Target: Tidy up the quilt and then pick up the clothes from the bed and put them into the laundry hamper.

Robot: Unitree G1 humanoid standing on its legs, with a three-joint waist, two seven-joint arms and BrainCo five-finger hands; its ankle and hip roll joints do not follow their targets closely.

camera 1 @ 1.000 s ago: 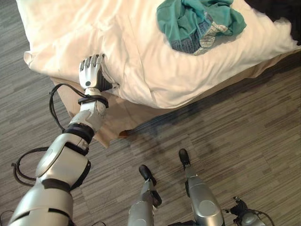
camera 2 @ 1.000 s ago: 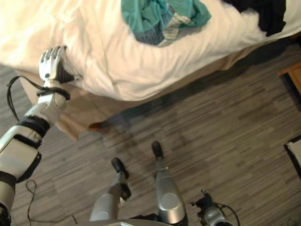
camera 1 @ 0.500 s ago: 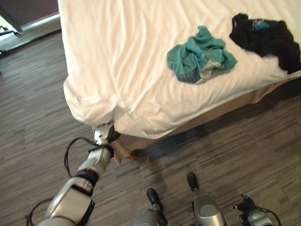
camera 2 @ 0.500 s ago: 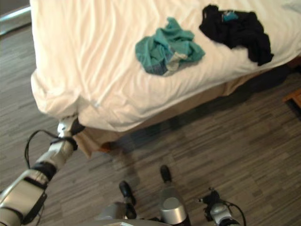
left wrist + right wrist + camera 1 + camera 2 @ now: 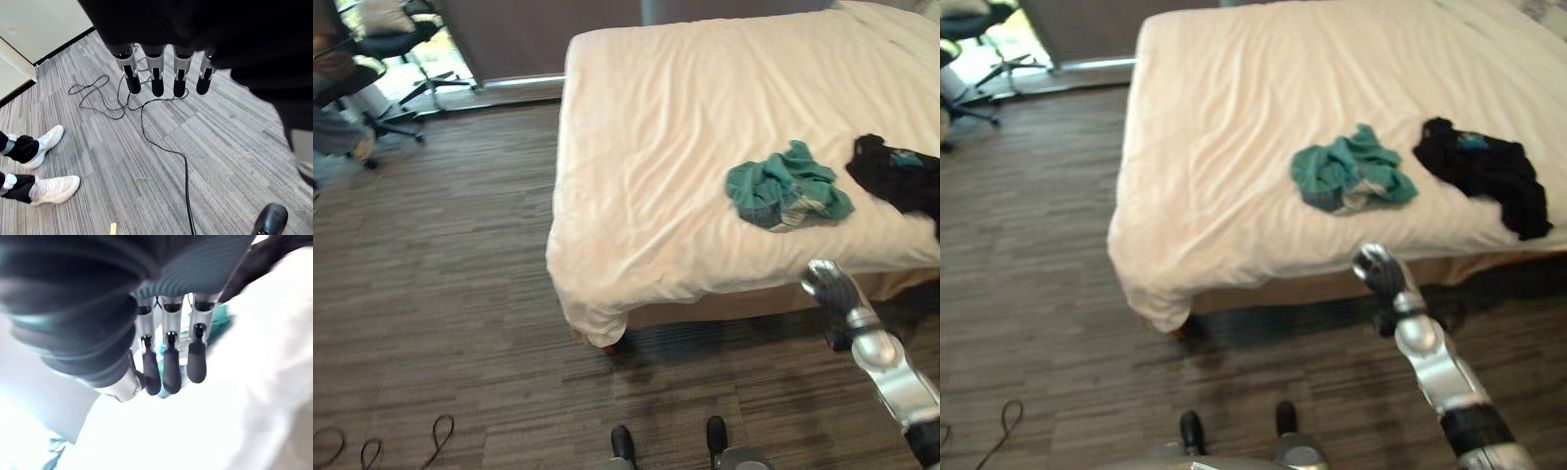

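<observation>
Teal clothes (image 5: pixel 787 188) at centre right on the smoothed quilt (image 5: pixel 666 127); right hand (image 5: pixel 832 288), fingers half curled and empty, below them; best lowered over the heap, gathering every fold.

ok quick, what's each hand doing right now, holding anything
Left hand: open, fingers straight over the floor, holding nothing.
Right hand: half closed, fingers curled at the near edge of the bed, holding nothing.
</observation>
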